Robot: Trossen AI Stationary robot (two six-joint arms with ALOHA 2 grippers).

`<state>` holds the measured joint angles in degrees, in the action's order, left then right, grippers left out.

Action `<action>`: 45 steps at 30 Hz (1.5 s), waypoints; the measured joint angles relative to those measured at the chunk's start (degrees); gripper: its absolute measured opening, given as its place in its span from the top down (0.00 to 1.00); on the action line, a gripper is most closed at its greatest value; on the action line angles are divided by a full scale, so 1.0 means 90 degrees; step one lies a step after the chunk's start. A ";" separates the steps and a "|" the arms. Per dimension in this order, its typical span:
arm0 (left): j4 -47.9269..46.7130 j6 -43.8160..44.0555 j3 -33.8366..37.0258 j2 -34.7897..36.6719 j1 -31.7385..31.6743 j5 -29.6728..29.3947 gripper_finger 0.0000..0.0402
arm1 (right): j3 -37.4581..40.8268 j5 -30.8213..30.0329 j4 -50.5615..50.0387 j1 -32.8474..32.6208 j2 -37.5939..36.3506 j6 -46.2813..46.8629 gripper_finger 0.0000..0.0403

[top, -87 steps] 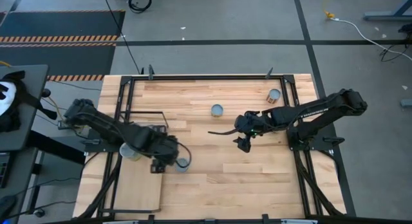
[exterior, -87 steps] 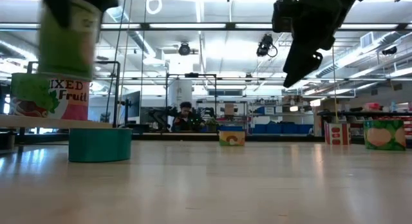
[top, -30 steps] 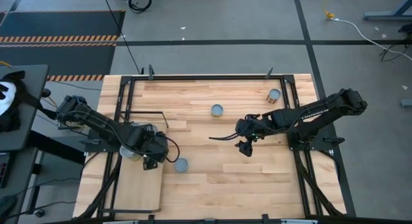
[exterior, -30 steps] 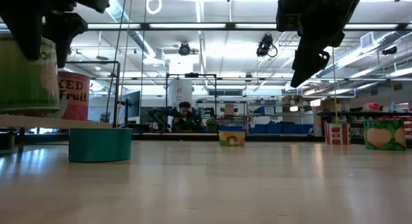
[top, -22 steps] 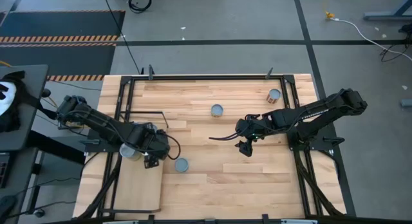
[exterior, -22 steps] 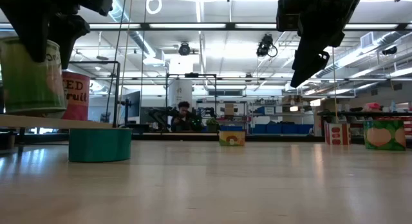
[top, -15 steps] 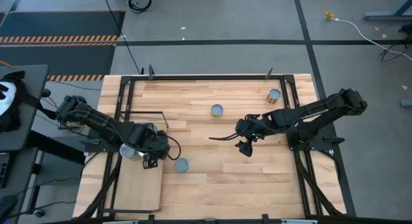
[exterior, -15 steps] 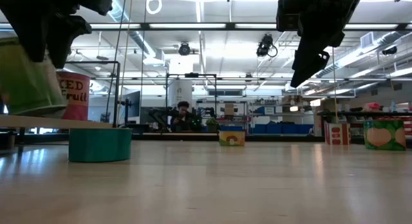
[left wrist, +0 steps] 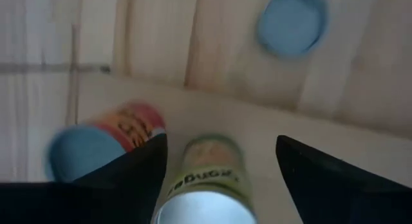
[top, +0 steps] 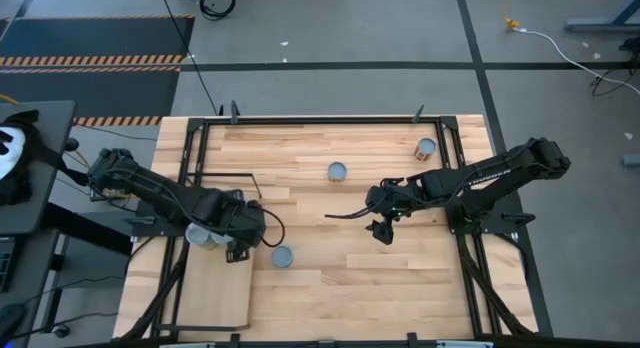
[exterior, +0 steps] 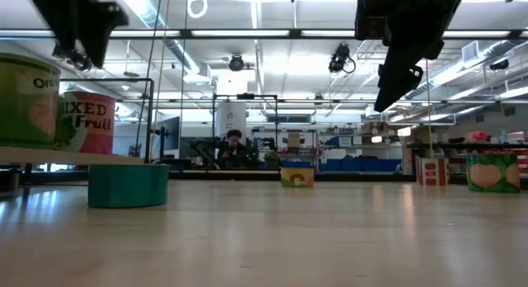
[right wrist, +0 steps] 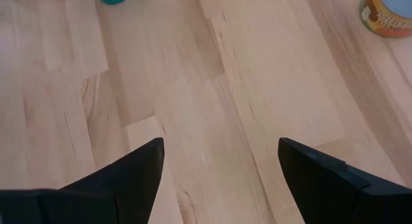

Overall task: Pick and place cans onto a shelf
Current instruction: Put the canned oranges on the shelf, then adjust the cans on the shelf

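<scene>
My left gripper (top: 235, 246) hangs open above the shelf (top: 215, 288), a pale board at the table's left. Its fingers stand a little above a green-labelled can (left wrist: 203, 179) without touching it. That can (exterior: 25, 101) stands upright on its base on the shelf, next to a red "Mixed Fruit" can (exterior: 87, 122). A low teal can (top: 282, 256) stands on the table just right of the shelf. My right gripper (top: 380, 231) waits open above the middle of the table, with nothing between its fingers.
Three more cans stand on the plank table, one (top: 337, 171) toward the far middle and two toward the far right corner. A black metal frame (top: 300, 119) edges the table. Bare planks lie between the arms and along the near side.
My left gripper has let go of the green can and risen clear of it. The can, tilted in the hold half a second ago, now stands upright on the shelf beside the red can.
</scene>
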<state>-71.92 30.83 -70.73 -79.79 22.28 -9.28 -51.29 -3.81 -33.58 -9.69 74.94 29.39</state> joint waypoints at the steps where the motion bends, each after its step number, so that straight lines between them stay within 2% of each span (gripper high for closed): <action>1: -0.0026 -0.0068 -0.0173 0.0000 0.0000 -0.0052 0.25 | 0.0000 0.0000 0.0000 0.0001 0.0000 0.0000 0.23; 5: -0.0781 -0.0430 -0.0677 0.0008 0.0000 -0.0231 0.25 | 0.0000 0.0000 0.0000 0.0004 0.0000 0.0000 0.23; 9: -0.1735 -0.0704 -0.0549 0.0190 -0.0010 -0.0269 0.26 | 0.0000 0.0001 0.0002 0.0006 0.0000 0.0004 0.23; 15: -0.1649 -0.0849 0.0051 0.0394 -0.0083 -0.0301 0.25 | 0.0000 -0.0005 0.0007 0.0006 0.0000 0.0072 0.23; 23: -0.1010 -0.0876 0.0592 0.0342 -0.0086 -0.0402 0.25 | 0.0000 -0.0007 0.0007 0.0006 0.0000 0.0073 0.23; 36: -0.0889 -0.0612 0.0566 0.0332 -0.0316 -0.0507 0.25 | 0.0000 -0.0002 0.0053 0.0006 0.0000 0.0094 0.23; 45: -0.1177 -0.0641 -0.0042 0.0318 -0.0316 -0.0501 0.25 | 0.0000 -0.0128 0.0099 0.0006 0.0000 -0.0393 0.24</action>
<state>-82.51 25.07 -71.10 -76.93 19.44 -13.78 -51.29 -4.96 -32.69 -9.63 74.94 25.85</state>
